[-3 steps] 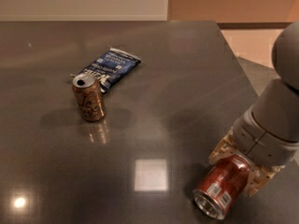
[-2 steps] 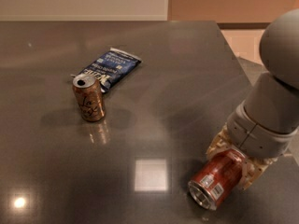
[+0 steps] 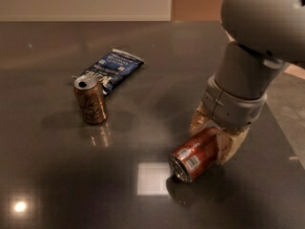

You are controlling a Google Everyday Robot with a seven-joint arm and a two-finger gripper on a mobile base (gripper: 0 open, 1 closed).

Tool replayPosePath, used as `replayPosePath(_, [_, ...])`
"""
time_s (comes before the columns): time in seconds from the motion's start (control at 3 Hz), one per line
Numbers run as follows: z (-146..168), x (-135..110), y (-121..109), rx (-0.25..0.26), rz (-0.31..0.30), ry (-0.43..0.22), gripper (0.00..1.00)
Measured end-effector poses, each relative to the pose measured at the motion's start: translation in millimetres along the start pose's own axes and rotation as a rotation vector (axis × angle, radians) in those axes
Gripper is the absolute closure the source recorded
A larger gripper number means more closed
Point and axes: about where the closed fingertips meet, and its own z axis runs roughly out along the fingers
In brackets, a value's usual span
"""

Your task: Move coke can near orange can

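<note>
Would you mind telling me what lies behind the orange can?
A blue snack bag lies flat behind the orange can; the can hides the bag's near corner. The tool, at the picture's right, grips the coke can.

The rear end of the red metallic drink can (image 3: 193,156), lower right, is hidden inside the cream two-finger gripper (image 3: 212,140) clasping it. The grey rounded arm housing (image 3: 267,13) is cut by the top and right edges. The golden-orange drink can (image 3: 90,100) covers a corner of the blue snack bag (image 3: 113,68), whose lettering is unreadably blurred.
</note>
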Motion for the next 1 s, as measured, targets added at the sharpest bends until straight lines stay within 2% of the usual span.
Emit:
replayPosePath(0.33, [-5, -16, -37, 0.012, -0.004, -0.003, 1.0])
replayPosePath(1.0, [6, -50, -103, 0.019, -0.049, -0.025, 1.0])
